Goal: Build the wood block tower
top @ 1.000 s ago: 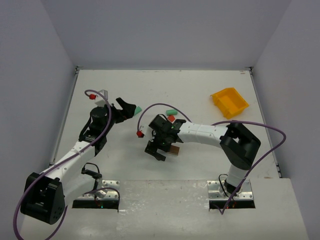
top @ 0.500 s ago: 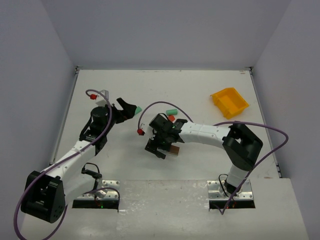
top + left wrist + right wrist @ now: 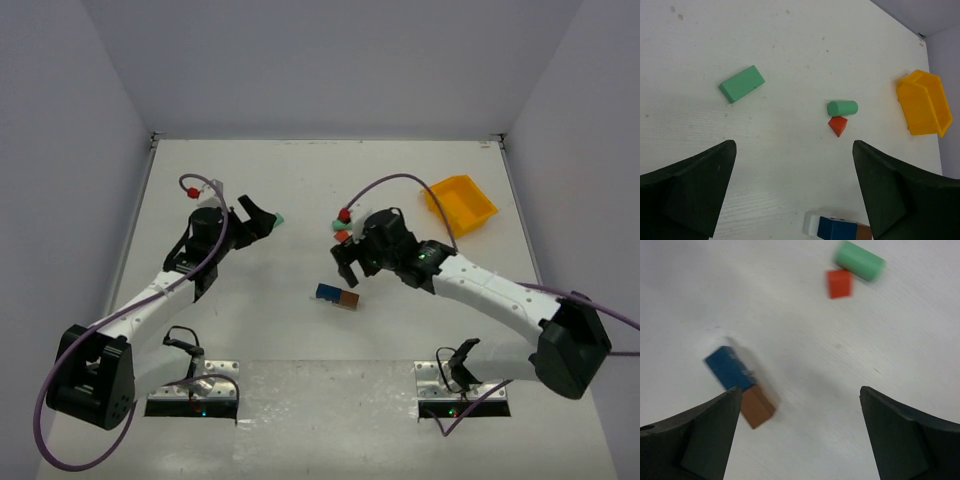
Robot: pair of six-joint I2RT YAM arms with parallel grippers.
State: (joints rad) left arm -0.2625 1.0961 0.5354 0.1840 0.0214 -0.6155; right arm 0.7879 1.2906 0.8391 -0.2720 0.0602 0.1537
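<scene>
Blue block (image 3: 325,292) and brown block (image 3: 347,298) lying end to end, touching, at centre toward the near side. Just beyond them, red block (image 3: 341,236) beside mint cylinder (image 3: 842,107). Mint slab (image 3: 741,83) farther left, by left gripper (image 3: 258,220), fingers spread wide, empty. Right gripper (image 3: 347,274) just right of the pair, near the red block, fingers likewise apart, empty.

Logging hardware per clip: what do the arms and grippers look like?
The left arm and right arm have white links, black joints and bases. Each carries a looping purple cable with a red plug. The left gripper and right gripper are black, with wedge-shaped fingers.
</scene>
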